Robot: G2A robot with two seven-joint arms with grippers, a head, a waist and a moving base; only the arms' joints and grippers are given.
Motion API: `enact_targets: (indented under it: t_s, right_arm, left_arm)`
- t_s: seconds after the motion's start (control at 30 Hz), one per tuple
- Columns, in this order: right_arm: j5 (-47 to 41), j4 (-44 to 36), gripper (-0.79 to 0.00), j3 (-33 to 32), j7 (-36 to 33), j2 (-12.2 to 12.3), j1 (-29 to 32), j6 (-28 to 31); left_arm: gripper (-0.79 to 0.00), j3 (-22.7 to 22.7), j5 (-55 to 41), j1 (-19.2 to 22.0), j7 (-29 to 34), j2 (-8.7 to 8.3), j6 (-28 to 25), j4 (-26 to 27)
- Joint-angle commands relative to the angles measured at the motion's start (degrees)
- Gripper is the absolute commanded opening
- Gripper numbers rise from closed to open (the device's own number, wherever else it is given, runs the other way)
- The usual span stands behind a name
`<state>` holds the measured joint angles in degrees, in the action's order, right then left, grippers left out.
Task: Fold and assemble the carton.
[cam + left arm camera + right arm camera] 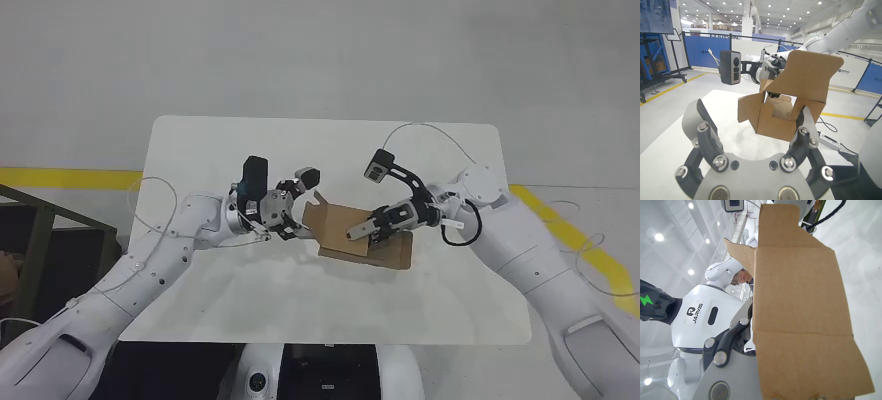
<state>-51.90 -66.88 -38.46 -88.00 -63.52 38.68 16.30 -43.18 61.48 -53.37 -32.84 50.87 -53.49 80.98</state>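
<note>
A brown cardboard carton (358, 235) is held near the middle of the white table (200, 300), its end flaps (808, 73) standing open toward the left arm. My right gripper (372, 229) is shut on one carton wall (800, 306). One of its fingers (728, 336) shows beside that wall, and a dark fingertip (773, 94) shows inside the box. My left gripper (753, 108) is open just in front of the carton's open end. One of its fingers (806, 117) lies close against the carton's near corner, while the other finger (704, 115) is well apart from the box.
The right arm's wrist camera (730, 67) juts out beside the carton. Bare table surrounds the box on all sides. A dark rack (30, 230) stands off the table's left edge, and yellow floor lines (60, 178) run past it.
</note>
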Motion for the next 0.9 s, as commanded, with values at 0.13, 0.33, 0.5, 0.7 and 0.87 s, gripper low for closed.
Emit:
enact_targets:
  t_s: [0.13, 0.33, 0.5, 0.7, 0.87]
  right_arm:
    - [0.1, -0.3, -0.785, -0.1, 0.0, -0.1, 0.1, 0.0]
    - [0.2, -0.6, -0.785, -0.3, 0.0, 0.0, 0.3, 0.0]
    - [0.0, -0.6, -0.785, -0.4, 0.0, 0.0, 0.5, 0.0]
    - [0.2, -0.9, -0.785, 0.3, 0.0, -0.1, 0.3, 0.0]
    - [0.0, -0.6, -0.785, 0.8, 0.0, -0.2, 0.0, 0.0]
  left_arm:
    - [0.0, -0.3, 0.5, 0.0, 1.0, 0.71, -1.2, -0.1]
    - [0.0, -1.1, 0.8, 0.0, 1.6, 1.21, -3.1, -0.7]
    - [0.0, -1.7, 1.9, -0.5, 1.6, 1.35, -4.5, -0.8]
    - [0.0, -2.1, 2.2, -0.8, 1.7, 1.36, -4.5, -1.3]
    - [0.0, -0.7, 4.0, -0.1, 1.1, 1.05, -4.5, 0.4]
